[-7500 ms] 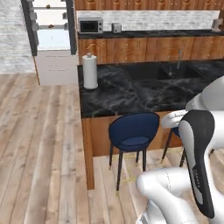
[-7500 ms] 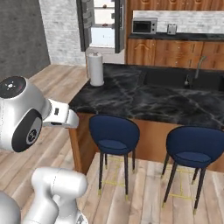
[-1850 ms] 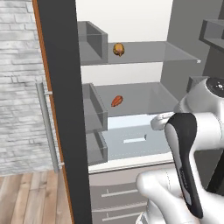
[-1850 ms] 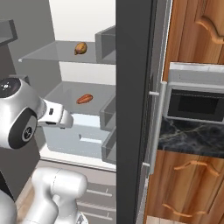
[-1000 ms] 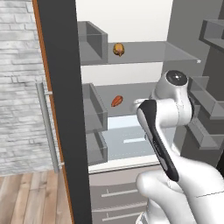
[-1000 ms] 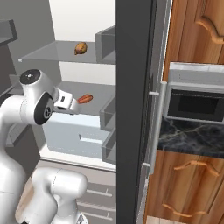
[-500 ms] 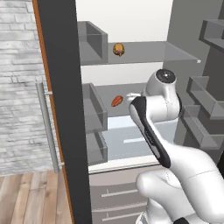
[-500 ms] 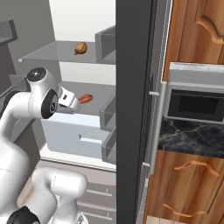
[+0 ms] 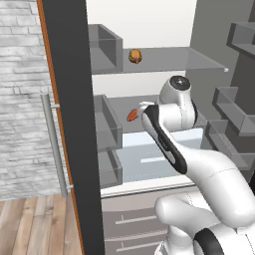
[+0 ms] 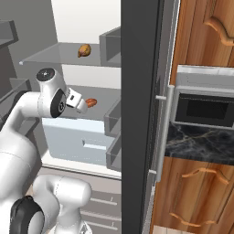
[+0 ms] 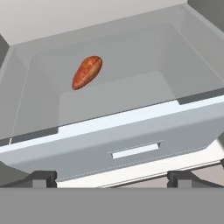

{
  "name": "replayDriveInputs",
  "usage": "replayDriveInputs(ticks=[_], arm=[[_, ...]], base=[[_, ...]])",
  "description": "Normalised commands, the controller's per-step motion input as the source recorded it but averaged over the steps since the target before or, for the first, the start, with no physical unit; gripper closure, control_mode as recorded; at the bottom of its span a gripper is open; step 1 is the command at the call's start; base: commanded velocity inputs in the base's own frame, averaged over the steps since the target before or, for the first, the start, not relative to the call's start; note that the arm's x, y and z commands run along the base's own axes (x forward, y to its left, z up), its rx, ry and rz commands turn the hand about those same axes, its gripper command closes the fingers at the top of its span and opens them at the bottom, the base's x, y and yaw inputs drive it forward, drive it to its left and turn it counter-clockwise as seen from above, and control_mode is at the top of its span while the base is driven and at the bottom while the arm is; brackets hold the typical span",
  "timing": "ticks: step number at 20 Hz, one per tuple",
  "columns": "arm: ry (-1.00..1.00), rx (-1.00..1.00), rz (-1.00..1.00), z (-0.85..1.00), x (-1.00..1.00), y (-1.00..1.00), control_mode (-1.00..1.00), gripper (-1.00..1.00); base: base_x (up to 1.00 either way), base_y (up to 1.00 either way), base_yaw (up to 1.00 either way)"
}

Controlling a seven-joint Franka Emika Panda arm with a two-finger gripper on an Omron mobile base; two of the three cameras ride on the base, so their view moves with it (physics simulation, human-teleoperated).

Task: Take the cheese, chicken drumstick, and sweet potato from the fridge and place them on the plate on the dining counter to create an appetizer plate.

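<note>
The sweet potato (image 11: 87, 72) lies on the fridge (image 9: 149, 60) shelf beyond the arm's outstretched, open-jawed end effector (image 11: 109, 177).

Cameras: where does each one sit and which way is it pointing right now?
Left base view: behind the arm on its left, looking forward into the open fridge; the white arm rises from lower right, partly covering the sweet potato.
Right base view: behind on the right, facing the same shelves; the arm rises from lower left, beside the sweet potato.
Hand view: on the hand, looking along the open claw at the sweet potato above the drawer.
Both base views share the chicken drumstick on the upper shelf.
</note>
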Motion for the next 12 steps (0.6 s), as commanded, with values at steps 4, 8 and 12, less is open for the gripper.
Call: replayDriveInputs(ticks=[4, 8, 12], arm=[[0.00, 0.00, 0.00, -0.18, 0.33, 0.07, -1.00, -1.00], [0.00, 0.00, 0.00, -0.23, 0.42, 0.02, -1.00, -1.00], [0.00, 0.00, 0.00, -0.20, 0.51, 0.00, -1.00, -1.00]], base=[[0.00, 0.00, 0.00], [0.00, 0.00, 0.00], [0.00, 0.00, 0.00]])
